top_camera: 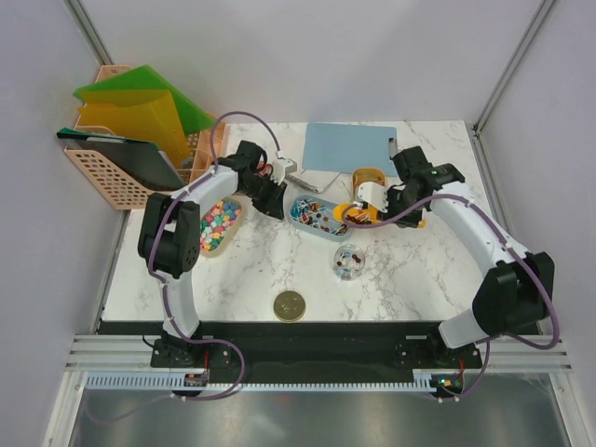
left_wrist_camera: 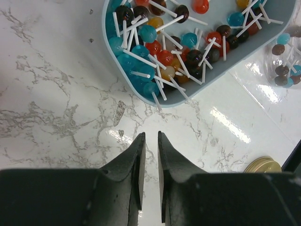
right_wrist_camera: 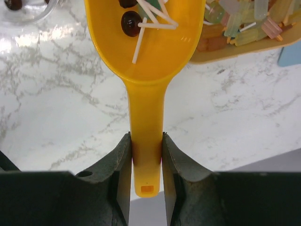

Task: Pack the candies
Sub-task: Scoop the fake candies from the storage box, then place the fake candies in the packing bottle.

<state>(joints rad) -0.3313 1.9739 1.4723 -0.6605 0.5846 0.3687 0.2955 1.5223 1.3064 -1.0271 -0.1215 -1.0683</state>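
Round candies on white sticks (left_wrist_camera: 164, 56) fill a light blue tray (top_camera: 300, 223) at mid-table. My left gripper (left_wrist_camera: 151, 136) hovers over bare marble just beside that tray (left_wrist_camera: 221, 77), its jaws a narrow gap apart with nothing between them. My right gripper (right_wrist_camera: 146, 139) is shut on the handle of the orange scoop (right_wrist_camera: 146, 61). The scoop's bowl carries a few candies (right_wrist_camera: 130, 22). From above, the scoop (top_camera: 354, 214) sits at the tray's right end. A small clear jar (top_camera: 349, 261) with a few candies inside stands in front of it. Pastel candies (top_camera: 219, 223) lie in a yellow tray on the left.
A gold lid (top_camera: 290, 304) lies near the front edge. An orange tray of pastel sweets (right_wrist_camera: 244, 28) sits behind the scoop, near a blue board (top_camera: 349, 147). A pink basket with folders (top_camera: 126, 149) stands at the back left.
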